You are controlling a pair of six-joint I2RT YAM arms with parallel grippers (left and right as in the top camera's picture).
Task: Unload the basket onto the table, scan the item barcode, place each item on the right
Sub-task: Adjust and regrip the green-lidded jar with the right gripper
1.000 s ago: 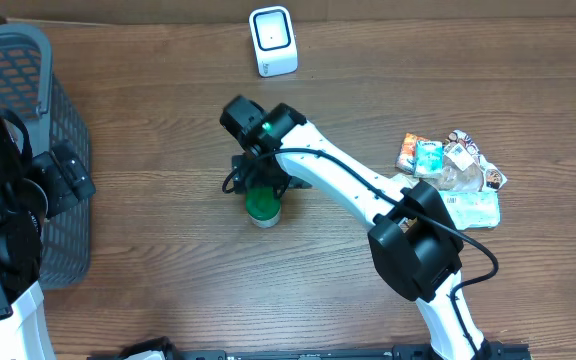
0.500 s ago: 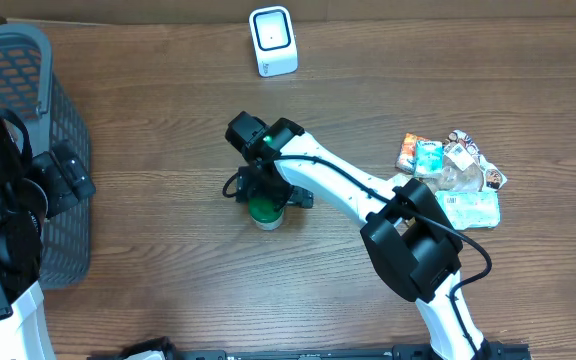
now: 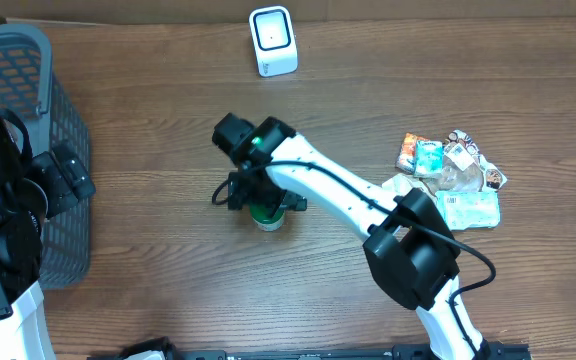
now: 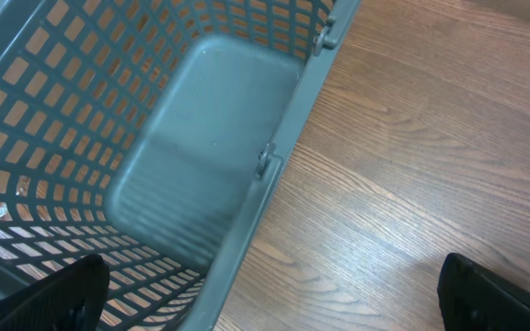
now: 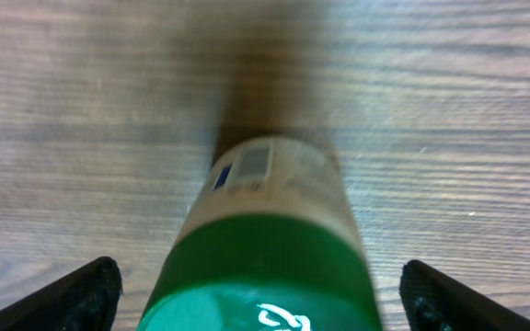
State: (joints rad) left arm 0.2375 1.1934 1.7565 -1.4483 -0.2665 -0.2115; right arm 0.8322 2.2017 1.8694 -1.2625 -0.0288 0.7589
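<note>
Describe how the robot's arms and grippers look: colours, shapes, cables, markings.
Right arm: white rounded links, black joints, black cable, green wrist light. Left arm: mostly black, white lower link. Gripper fingers: black, tapered.

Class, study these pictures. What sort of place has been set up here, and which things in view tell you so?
Probably a mock shop checkout laid out on a wooden table. A white barcode scanner stands at the far edge, a grey shopping basket sits at one side, and a pile of small packets lies at the other.

Even bright light, bottle blurred close-up
</note>
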